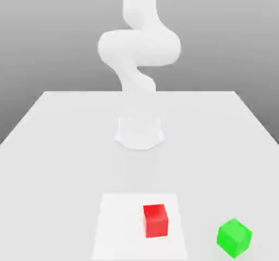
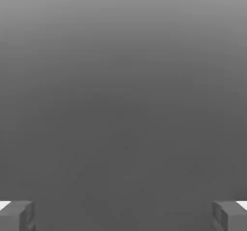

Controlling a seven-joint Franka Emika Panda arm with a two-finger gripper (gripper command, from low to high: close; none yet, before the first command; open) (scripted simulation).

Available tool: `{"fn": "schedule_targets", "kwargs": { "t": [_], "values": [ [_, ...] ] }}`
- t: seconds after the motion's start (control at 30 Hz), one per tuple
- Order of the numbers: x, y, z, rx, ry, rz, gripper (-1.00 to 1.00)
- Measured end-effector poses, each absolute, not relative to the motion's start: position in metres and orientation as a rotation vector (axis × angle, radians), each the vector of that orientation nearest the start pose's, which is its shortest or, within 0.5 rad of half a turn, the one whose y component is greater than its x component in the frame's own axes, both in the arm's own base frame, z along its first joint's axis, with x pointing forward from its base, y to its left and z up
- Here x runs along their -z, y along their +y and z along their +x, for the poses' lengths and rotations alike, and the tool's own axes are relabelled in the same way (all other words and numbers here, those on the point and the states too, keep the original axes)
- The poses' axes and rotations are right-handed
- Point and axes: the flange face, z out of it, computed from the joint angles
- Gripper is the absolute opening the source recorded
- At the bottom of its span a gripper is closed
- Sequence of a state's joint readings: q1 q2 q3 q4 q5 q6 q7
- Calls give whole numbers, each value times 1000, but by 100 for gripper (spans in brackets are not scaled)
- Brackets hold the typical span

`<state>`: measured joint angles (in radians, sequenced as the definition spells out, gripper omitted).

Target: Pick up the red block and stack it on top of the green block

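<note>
the exterior view's top edge cuts off the upper panda arm (image 1: pixel 140 44), its sides and bottom crop the table (image 1: pixel 54 173), and the hand view's edges crop the end effector's fingers (image 2: pixel 17 216).

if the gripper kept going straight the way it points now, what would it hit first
Nothing that I can make out: between the open fingers of the gripper the hand view shows plain grey, with no block in line. The way looks free as far as that picture shows, though depth is hard to judge.
</note>
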<state>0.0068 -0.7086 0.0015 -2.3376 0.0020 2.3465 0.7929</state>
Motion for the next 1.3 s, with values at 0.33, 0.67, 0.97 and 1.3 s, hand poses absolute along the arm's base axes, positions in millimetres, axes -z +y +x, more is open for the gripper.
{"fn": "schedule_targets", "kwargs": {
  "t": [0.33, 0.67, 0.97, 1.3],
  "values": [
    [-451, 21, 460, 526, 1046, -2751, 0],
    [-243, 36, 433, 82, 1019, -2946, 0],
    [-146, 36, 419, 0, 1016, -2973, -100],
    [-185, 36, 420, 0, 1016, -2973, -100]
  ]
}}
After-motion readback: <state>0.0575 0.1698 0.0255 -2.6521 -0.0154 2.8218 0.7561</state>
